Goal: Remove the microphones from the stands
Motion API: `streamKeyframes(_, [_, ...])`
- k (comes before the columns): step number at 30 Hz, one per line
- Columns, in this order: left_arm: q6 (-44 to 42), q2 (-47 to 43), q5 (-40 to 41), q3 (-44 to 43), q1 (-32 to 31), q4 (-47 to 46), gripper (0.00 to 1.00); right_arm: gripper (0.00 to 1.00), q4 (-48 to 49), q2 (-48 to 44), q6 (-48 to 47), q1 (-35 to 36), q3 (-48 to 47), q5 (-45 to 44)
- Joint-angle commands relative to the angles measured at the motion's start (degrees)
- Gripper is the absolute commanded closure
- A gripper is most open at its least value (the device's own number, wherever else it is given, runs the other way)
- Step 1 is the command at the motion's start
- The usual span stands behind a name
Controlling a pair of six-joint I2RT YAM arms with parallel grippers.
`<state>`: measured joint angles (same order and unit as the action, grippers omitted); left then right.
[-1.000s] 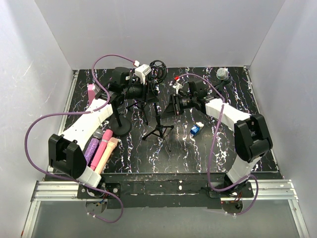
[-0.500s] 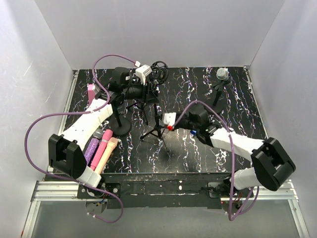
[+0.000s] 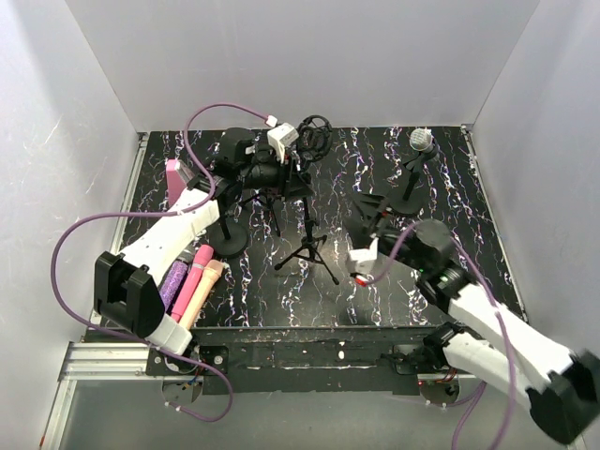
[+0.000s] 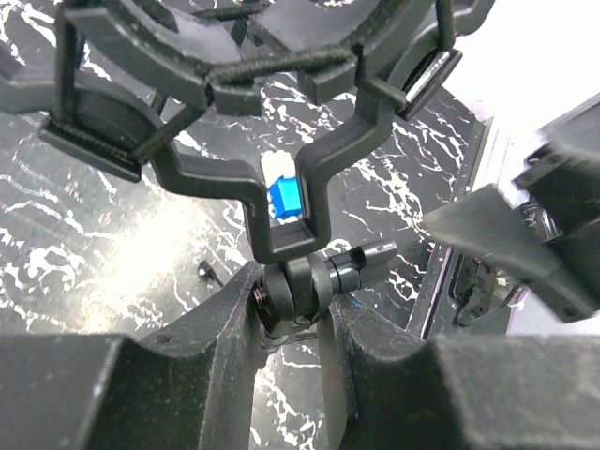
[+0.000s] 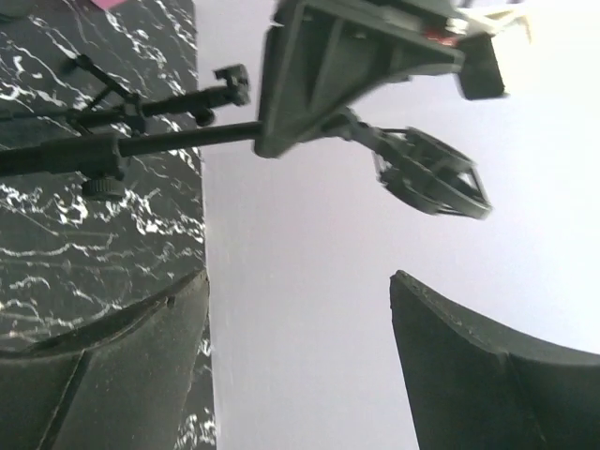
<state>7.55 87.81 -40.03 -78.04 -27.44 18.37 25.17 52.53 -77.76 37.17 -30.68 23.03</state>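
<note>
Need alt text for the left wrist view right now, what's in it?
The left gripper is shut on the swivel joint beneath a black shock mount, whose forked yoke rises up the frame. Through the fork, a small blue object shows on the black marbled table; a blurred dark shape fills the right edge.

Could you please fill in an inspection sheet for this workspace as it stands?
Surface: black marbled tabletop with white veins.
Job's things: black tripod stand upright mid-table, black shock mount on top; no microphone made out in it.
Clutter: pink, purple and peach microphones at left; silver-headed microphone on small stand, back right; small blue block.
Grippers: left gripper, jaws shut on the tripod stand's swivel joint; right gripper, jaws open, empty.
Cables: purple cables loop along both arms.
Surroundings: white walls on three sides.
</note>
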Motion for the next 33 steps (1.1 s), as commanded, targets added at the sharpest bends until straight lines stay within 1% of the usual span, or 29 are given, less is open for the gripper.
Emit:
streamKeyframes(1, [1.6,2.1,0.2,-2.2,-2.3,-9.1,1.00,0.15,-28.1,-15.3,3.0,-1.2,-0.9,-4.9])
streamKeyframes(4, [0.7,6.1,2.1,-4.2,-3.3,-12.8,1.00,0.14,-38.1,-23.6,4.6,-1.1,-1.3,-7.8])
streamKeyframes(7, [-5.2,9.6,4.1,-6.0,-4.6,-16.4,1.00,0.13,-44.7,-28.2,7.5,-1.1,-3.2,-12.0])
streamKeyframes(9, [-10.5,11.8,5.8,-7.0,-5.2,-18.0,1.00,0.13,-47.2,-29.2,9.6,-1.1,-4.9,-15.5])
streamKeyframes(12, [-15.3,14.2,8.6,-7.8,-5.3,-23.8,1.00,0.12,-49.4,-29.3,11.6,-1.1,-7.2,-19.3])
streamKeyframes(14, [-16.6,15.0,9.4,-7.8,-5.3,-26.8,1.00,0.12,-49.7,-29.2,12.9,-1.1,-8.0,-20.3])
streamKeyframes(17, [-16.3,15.1,9.6,-7.7,-5.3,-29.3,1.00,0.11,-49.3,-27.9,14.2,-1.1,-8.6,-21.4])
streamKeyframes(20, [-14.0,13.5,12.9,-3.0,-5.4,-35.0,1.00,0.11,-48.0,-26.3,14.6,-1.1,-9.0,-22.2])
streamKeyframes(25, [-12.7,9.7,19.7,5.1,-7.9,-42.6,1.00,0.11,-47.6,-21.9,15.3,-1.1,-12.1,-22.5])
streamKeyframes(28, [-12.1,5.5,23.1,10.4,-8.9,-44.4,1.00,0.11,-47.8,-19.7,15.0,-1.1,-13.8,-21.5])
streamKeyframes(33, [-11.6,-3.2,24.7,18.4,-9.5,-42.1,1.00,0.11,-47.2,-17.6,14.9,-1.0,-14.3,-20.5])
